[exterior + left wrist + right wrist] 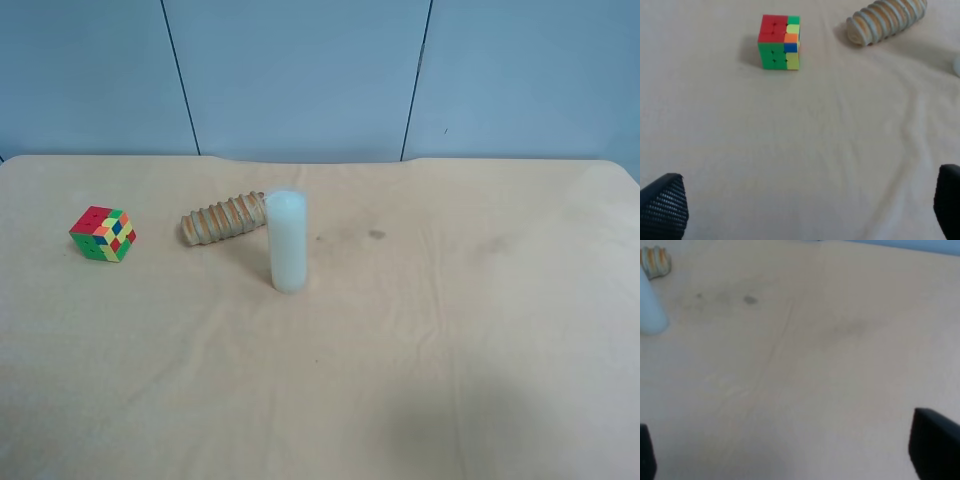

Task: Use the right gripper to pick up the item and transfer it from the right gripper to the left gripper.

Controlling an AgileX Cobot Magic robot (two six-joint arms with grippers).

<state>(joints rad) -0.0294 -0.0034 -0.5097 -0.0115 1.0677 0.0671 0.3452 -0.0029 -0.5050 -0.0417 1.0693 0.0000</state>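
Observation:
A white cylinder (286, 241) stands upright near the middle of the table (450, 350). A ridged tan roll (224, 219) lies just behind it, to its left in the exterior high view. A multicoloured puzzle cube (102, 234) sits further left. My right gripper (790, 452) is open and empty above bare table, with the cylinder (650, 305) and the roll's end (655, 261) at that view's edge. My left gripper (807, 207) is open and empty, some way short of the cube (779, 42) and the roll (887, 20). Neither arm shows in the exterior high view.
The table is covered by a beige cloth with faint creases and a small dark stain (376, 234). A blue panelled wall (300, 70) stands behind the table's far edge.

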